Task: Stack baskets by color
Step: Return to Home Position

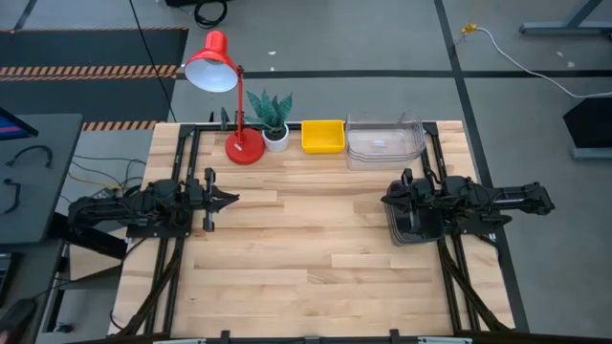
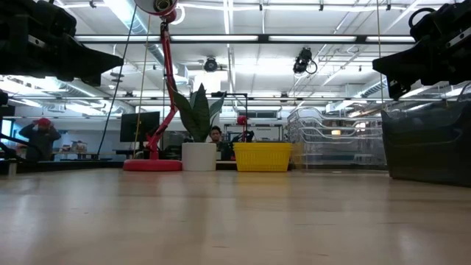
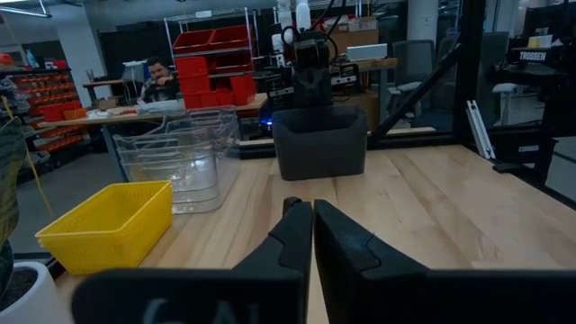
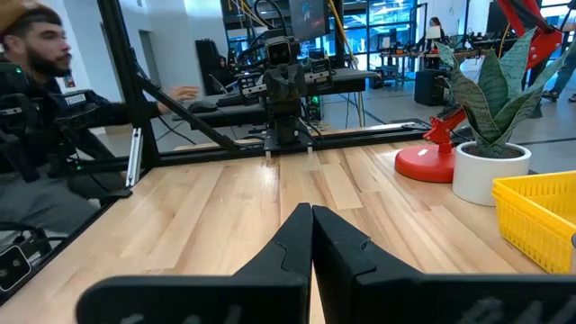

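A yellow basket (image 1: 323,136) sits on the table at the far edge, and a stack of clear baskets (image 1: 384,141) stands to its right. Dark grey baskets (image 3: 319,142) stand on the table at the right, under my right arm. My left gripper (image 3: 312,216) is shut with nothing between its fingers, held level above the table's left side. My right gripper (image 4: 312,219) is shut too, level above the table's right side over the dark baskets (image 1: 413,227). Neither touches a basket.
A red desk lamp (image 1: 229,100) and a white pot with a plant (image 1: 273,122) stand at the far edge, left of the yellow basket. The wooden table (image 1: 316,248) is bare between the two arms. People show in the room beyond.
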